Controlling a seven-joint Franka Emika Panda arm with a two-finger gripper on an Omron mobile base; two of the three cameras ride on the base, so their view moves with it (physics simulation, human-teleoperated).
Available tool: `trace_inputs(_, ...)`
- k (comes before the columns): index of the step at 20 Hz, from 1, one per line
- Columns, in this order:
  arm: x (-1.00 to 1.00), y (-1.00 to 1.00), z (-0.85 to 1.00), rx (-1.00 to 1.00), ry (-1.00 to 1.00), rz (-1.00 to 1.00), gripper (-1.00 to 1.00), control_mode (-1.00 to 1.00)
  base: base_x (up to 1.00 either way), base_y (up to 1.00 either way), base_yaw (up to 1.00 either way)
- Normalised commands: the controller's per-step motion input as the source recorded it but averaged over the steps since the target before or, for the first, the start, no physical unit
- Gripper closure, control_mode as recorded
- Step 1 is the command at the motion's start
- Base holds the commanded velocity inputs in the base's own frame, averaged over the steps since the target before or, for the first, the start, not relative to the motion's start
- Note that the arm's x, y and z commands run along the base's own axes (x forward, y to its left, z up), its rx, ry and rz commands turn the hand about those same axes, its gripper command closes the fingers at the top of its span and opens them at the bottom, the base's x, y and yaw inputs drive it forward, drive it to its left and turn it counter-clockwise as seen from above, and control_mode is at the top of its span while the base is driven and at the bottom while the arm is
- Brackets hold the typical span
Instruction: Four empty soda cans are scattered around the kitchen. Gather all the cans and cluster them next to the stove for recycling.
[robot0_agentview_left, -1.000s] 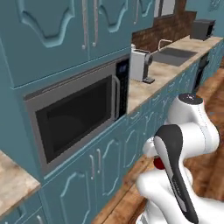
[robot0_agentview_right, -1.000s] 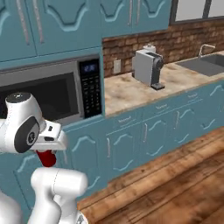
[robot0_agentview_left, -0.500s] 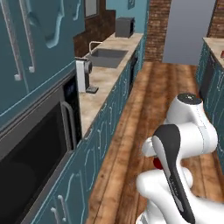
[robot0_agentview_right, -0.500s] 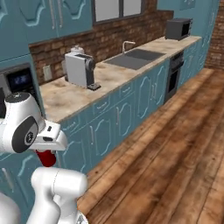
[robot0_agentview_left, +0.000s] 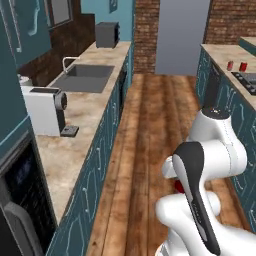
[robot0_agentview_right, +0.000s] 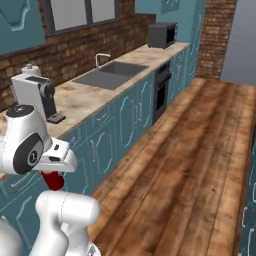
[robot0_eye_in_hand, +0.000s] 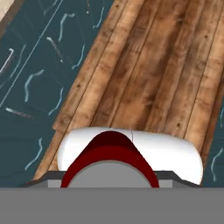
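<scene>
while the arm stands folded low over the wooden floor (robot0_agentview_left: 150, 130), the hand (robot0_eye_in_hand: 109, 173) is closed around a red soda can (robot0_eye_in_hand: 109, 153), whose red body and silver top sit right against the camera in the hand view; the same held can peeks out as a red patch under the wrist in the right base view (robot0_agentview_right: 52, 180) and behind the forearm in the left base view (robot0_agentview_left: 178, 187). to the left, a beige marbled table (robot0_agentview_left: 82, 125) on teal cabinets carries a white coffee machine (robot0_agentview_left: 45, 110) nearest, then a grey sink (robot0_agentview_left: 82, 78) with a faucet, then a dark microwave (robot0_agentview_left: 107, 34) at the far end by the brick wall. across the aisle on the right, two more red cans (robot0_agentview_left: 236, 66) stand close together on the table just beside the black stove (robot0_agentview_left: 246, 80), well apart from the hand.
</scene>
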Motion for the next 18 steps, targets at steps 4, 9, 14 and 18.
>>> trace_inputs(4, 0.00, 0.00, 0.00, 0.00, 0.00, 0.00, 1.00, 1.00, 1.00, -0.17, -0.32)
trace_inputs(9, 0.00, 0.00, 0.00, 0.00, 0.00, 0.00, 1.00, 1.00, 1.00, -0.05, -0.34)
trace_inputs(14, 0.00, 0.00, 0.00, 0.00, 0.00, 0.00, 1.00, 1.00, 1.00, 0.00, -0.25)
trace_inputs(18, 0.00, 0.00, 0.00, 0.00, 0.00, 0.00, 1.00, 1.00, 1.00, 0.01, -0.19)
